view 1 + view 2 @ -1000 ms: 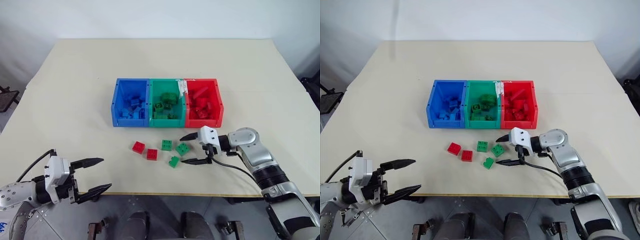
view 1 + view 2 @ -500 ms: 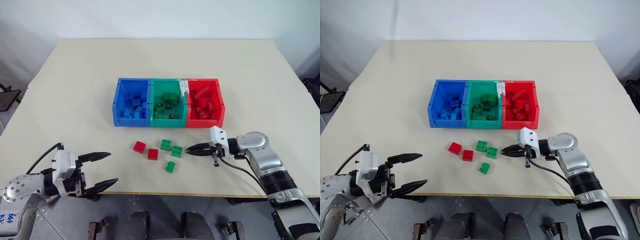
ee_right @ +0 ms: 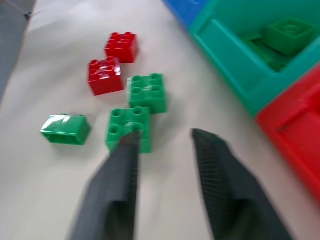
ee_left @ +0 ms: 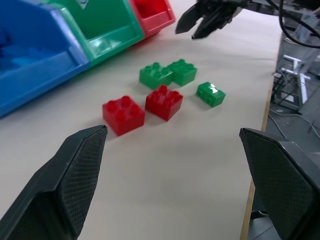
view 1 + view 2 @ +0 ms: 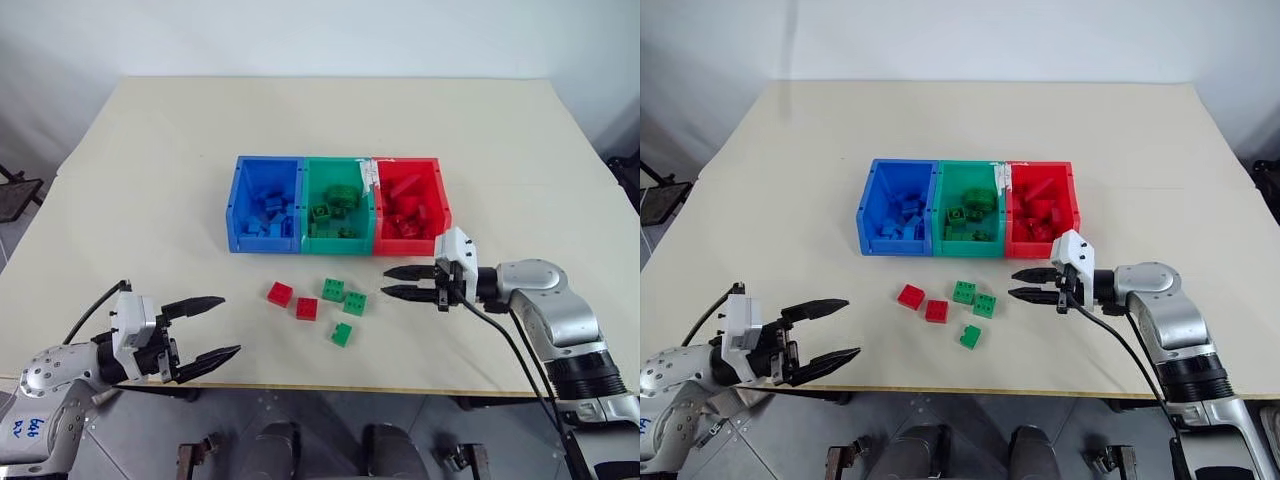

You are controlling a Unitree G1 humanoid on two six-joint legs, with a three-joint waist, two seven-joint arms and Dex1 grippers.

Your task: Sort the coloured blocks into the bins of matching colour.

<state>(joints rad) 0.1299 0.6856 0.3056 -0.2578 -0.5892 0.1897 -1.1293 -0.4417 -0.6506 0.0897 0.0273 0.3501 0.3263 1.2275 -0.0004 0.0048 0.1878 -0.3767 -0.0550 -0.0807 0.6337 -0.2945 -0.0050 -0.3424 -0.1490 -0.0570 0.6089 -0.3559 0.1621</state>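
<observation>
Left gripper (image 5: pixel 205 327) sits nearest, at the table's (image 5: pixel 130 180) front-left edge, fingers spread wide, nothing between them, pointing toward the loose blocks but well apart from them.

Loose blocks lie on the table in front of the bins – five of them. Closest to the front edge is a green block (image 5: pixel 342 334) tipped on its side, on its own. Behind it, a red block (image 5: pixel 306 308), with a second red block (image 5: pixel 279 293) just beside it on the left, not touching. To the right, two green blocks stand studs-up and touch each other: one (image 5: pixel 354 302) nearer, one (image 5: pixel 333 289) slightly behind and to its left.

Right gripper (image 5: pixel 397 282) hovers just right of that green pair, pointing left and roughly level, fingers parted a little, grasping nothing – in the right wrist view one fingertip (image 3: pixel 131 142) overlaps the nearer green block, contact unclear.

Bins stand farther back, joined in a row near the table's middle: blue bin (image 5: pixel 240 205) on the left, green bin (image 5: pixel 308 200) in the middle with a white scrap on its rim, red bin (image 5: pixel 436 200) on the right. Each holds blocks of its own colour.
</observation>
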